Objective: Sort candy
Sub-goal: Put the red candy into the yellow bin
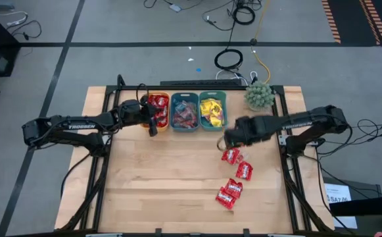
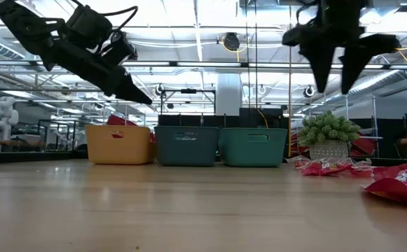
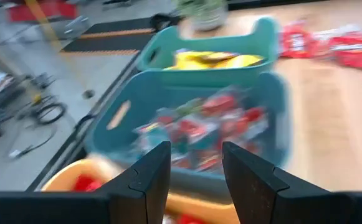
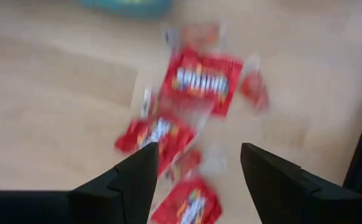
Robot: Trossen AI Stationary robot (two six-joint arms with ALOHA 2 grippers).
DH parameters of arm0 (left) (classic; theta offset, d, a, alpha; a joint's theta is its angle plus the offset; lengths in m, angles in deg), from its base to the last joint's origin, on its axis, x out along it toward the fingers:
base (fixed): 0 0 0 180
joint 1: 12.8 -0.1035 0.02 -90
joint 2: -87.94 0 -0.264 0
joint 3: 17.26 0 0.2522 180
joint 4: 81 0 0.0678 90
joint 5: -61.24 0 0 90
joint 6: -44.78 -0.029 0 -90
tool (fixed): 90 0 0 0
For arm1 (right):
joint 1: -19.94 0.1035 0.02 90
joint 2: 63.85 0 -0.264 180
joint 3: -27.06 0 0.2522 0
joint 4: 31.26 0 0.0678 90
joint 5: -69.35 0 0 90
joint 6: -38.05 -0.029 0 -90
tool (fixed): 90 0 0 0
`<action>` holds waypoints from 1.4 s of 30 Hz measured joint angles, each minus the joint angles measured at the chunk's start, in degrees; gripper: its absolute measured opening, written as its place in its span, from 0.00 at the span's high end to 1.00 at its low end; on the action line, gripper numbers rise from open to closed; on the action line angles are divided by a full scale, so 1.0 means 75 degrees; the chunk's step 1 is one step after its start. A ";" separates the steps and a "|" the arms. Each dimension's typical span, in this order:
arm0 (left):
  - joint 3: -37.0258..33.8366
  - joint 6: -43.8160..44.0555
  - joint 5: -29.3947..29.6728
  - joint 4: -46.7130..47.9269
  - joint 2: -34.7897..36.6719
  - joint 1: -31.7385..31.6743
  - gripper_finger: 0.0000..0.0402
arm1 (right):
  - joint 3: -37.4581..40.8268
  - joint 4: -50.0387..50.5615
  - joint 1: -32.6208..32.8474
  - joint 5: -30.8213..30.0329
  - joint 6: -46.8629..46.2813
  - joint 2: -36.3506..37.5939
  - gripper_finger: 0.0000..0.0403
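Hovering mid-right of the high view, your right gripper [image 1: 227, 139] gaped empty above red packets [image 1: 235, 172]; your left gripper [image 1: 154, 126], half-open and empty, hung above the orange bin [image 1: 158, 110].

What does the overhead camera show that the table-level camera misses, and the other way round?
Only the overhead view shows the bins' contents: red packets in the orange bin, mixed pieces in the middle bin, yellow packets in the teal bin. Only the table-level view shows the room behind. Both show the plant and loose red packets.
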 joint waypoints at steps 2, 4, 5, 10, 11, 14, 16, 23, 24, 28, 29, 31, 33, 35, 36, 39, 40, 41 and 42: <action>0.0000 -0.0036 -0.0252 -0.0050 0.0000 0.0156 0.61 | 0.0067 0.0015 0.0561 0.0006 -0.0717 0.0001 0.46; 0.0030 -0.0033 -0.0417 -0.0051 0.0000 0.0359 0.61 | 0.0084 0.0104 0.1089 0.0086 -0.1481 0.0000 0.46; 0.0078 -0.0030 -0.0517 -0.0051 0.0000 0.0471 0.61 | 0.0084 0.0116 0.1333 0.0175 -0.1847 0.0003 0.46; 0.0439 0.0005 -0.0885 0.0069 0.0000 0.1091 0.61 | 0.0084 0.0015 0.2688 0.0312 -0.3467 0.0000 0.46; 0.0520 0.0005 -0.0886 0.0175 0.0000 0.1207 0.61 | 0.0084 0.0013 0.2958 0.0311 -0.3770 0.0000 0.46; 0.0839 0.0005 -0.0738 0.0686 -0.0014 0.1580 0.61 | 0.0084 0.0012 0.3743 0.0279 -0.4651 0.0000 0.46; 0.1055 0.0005 -0.0495 0.1049 -0.0035 0.1833 0.61 | 0.0084 0.0012 0.4274 0.0013 -0.5154 0.0000 0.46; 0.2208 0.0198 0.0440 0.1826 -0.0711 0.2882 0.61 | 0.0084 0.0115 0.5635 -0.0647 -0.5708 0.0000 0.46; 0.2413 0.0333 0.0550 0.1803 -0.0925 0.3054 0.61 | 0.0084 0.0134 0.5783 -0.0650 -0.5637 0.0000 0.46; 0.3405 0.0614 0.0930 0.1773 -0.2105 0.3832 0.61 | 0.0081 0.0222 0.6325 -0.0650 -0.5273 0.0000 0.46; 0.3669 0.0618 0.0944 0.1834 -0.2443 0.4028 0.61 | 0.0081 0.0212 0.6452 -0.0648 -0.5226 0.0000 0.46; 0.4250 0.0593 0.0951 0.1815 -0.3128 0.4413 0.61 | 0.0081 0.0213 0.6745 -0.0640 -0.5195 -0.0002 0.46; 0.4827 0.0569 0.0969 0.1819 -0.3792 0.4746 0.61 | 0.0081 0.0211 0.7036 -0.0640 -0.5188 0.0000 0.46; 0.5488 0.0633 0.1069 0.1781 -0.4500 0.5030 0.61 | 0.0081 0.0202 0.7323 -0.0638 -0.5236 -0.0003 0.46; 0.5811 0.0716 0.1162 0.1804 -0.4832 0.5152 0.61 | 0.0081 0.0193 0.7441 -0.0641 -0.5269 -0.0003 0.46; 0.6969 0.1019 0.1223 0.1783 -0.5929 0.5389 0.61 | 0.0081 0.0171 0.7783 -0.0641 -0.5346 -0.0003 0.46; 0.7362 0.1114 0.1232 0.1820 -0.6291 0.5431 0.61 | 0.0081 0.0160 0.7875 -0.0640 -0.5345 -0.0003 0.46; 0.7775 0.1193 0.1269 0.1869 -0.6672 0.5469 0.61 | 0.0081 0.0159 0.7970 -0.0643 -0.5340 -0.0003 0.46; 0.8177 0.1229 0.1294 0.1860 -0.7060 0.5484 0.61 | 0.0081 0.0161 0.8075 -0.0641 -0.5339 -0.0003 0.46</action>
